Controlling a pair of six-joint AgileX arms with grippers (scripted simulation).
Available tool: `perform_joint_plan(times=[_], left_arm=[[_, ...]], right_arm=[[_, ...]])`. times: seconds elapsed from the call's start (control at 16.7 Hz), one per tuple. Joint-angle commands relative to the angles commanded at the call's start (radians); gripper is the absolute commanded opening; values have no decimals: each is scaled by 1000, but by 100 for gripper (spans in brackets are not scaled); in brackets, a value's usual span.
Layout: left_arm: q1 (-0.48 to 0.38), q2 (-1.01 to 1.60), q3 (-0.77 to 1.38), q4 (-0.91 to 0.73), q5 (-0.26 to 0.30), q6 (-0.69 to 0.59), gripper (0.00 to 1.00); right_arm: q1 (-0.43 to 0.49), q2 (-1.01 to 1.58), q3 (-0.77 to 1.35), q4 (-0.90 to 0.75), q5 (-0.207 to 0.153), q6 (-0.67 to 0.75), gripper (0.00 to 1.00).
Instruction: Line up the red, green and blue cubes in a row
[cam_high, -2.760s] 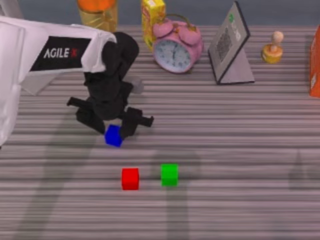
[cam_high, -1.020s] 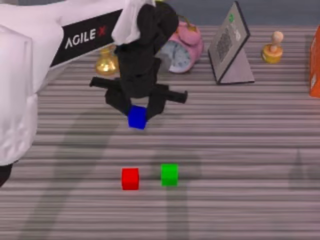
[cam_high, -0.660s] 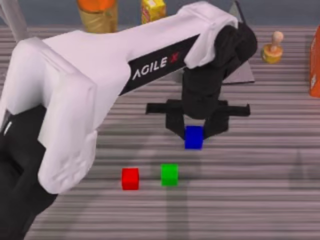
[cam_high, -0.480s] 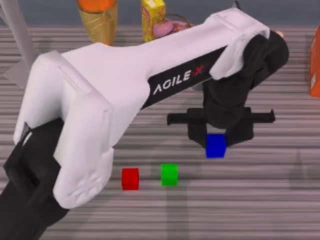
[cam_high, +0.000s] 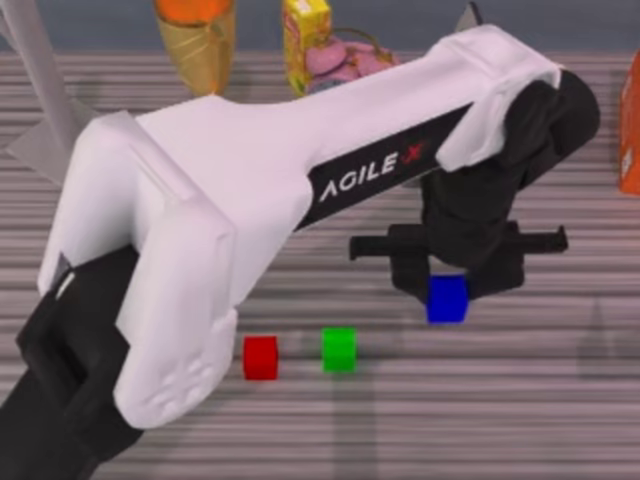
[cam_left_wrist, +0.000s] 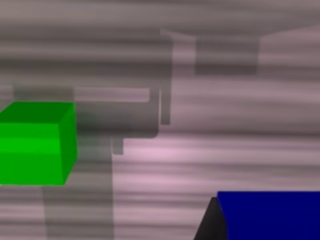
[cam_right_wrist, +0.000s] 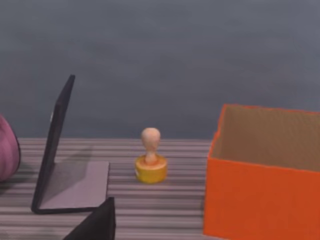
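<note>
- The left hand (cam_high: 447, 285) hangs over the counter (cam_high: 560, 400), to the right of the green cube (cam_high: 339, 349) and a little farther back; it pinches the blue cube (cam_high: 446, 298) between its black fingers, the cube's lower part showing below them.
- The green cube rests on the counter with the red cube (cam_high: 260, 357) just to its left, a small gap between them; these two already make the start of a row running left to right.
- The blue cube looks raised off the counter, though its height cannot be told from above; in the left wrist view the blue cube (cam_left_wrist: 270, 215) sits close under the camera while the green cube (cam_left_wrist: 36, 143) lies farther off on the striped counter (cam_left_wrist: 210, 150).
- The right arm is out of the top view; its wrist camera faces an orange box (cam_right_wrist: 262, 175), a small yellow-based wooden peg (cam_right_wrist: 150, 162) and a leaning dark card stand (cam_right_wrist: 60, 160); I cannot tell how its hand is set.
- Step in hand, as I judge it: carrying the last cube to its slot at the right of the green cube.
- The next move calls for bringing the blue cube forward into line with the green cube, keeping a gap like the one between red and green, lowering it squarely, then spreading the hand.
</note>
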Motion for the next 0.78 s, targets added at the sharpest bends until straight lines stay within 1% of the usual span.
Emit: perform_joint_plan(times=[0.36,0.48,0.66,0.78], left_arm=[[-3,23,-185,209,0,-1,0],[-3,29,-211,237,0,-3,0],[-3,29,-212,238,0,-3,0],[-3,29,-212,238,0,-3,15]], right_arm=[[0,0,0,0,0,0,100],[0,0,0,0,0,0,100],[0,0,0,0,0,0,100],[0,0,0,0,0,0,100]])
